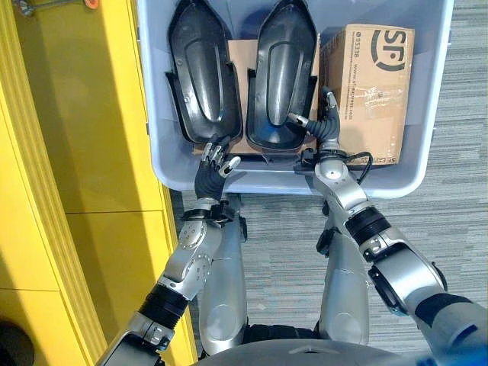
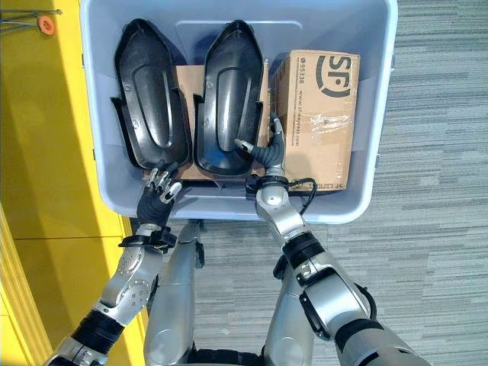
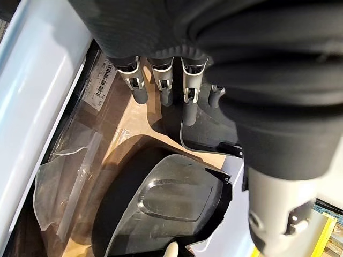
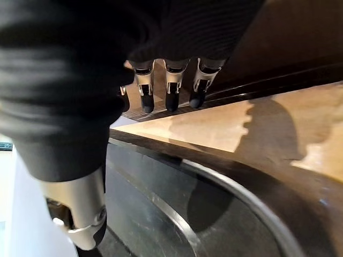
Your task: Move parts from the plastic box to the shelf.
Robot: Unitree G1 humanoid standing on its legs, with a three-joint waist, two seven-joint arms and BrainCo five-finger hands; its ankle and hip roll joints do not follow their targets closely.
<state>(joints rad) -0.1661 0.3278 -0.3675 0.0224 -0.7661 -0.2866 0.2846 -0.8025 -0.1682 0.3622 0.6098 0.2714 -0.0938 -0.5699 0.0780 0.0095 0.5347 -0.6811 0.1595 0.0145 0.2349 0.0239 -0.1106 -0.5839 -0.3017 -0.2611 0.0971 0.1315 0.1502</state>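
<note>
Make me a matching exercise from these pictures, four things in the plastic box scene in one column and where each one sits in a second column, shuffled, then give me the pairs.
Things
1. left black part
2. right black part
3. cardboard box
4. left hand

Places
A. against the right side of the plastic box
B. at the box's near rim, below a black part
C. middle of the box, right hand beside it
D. nearest the yellow shelf

Pairs: 1-D, 2-C, 3-A, 4-B
</note>
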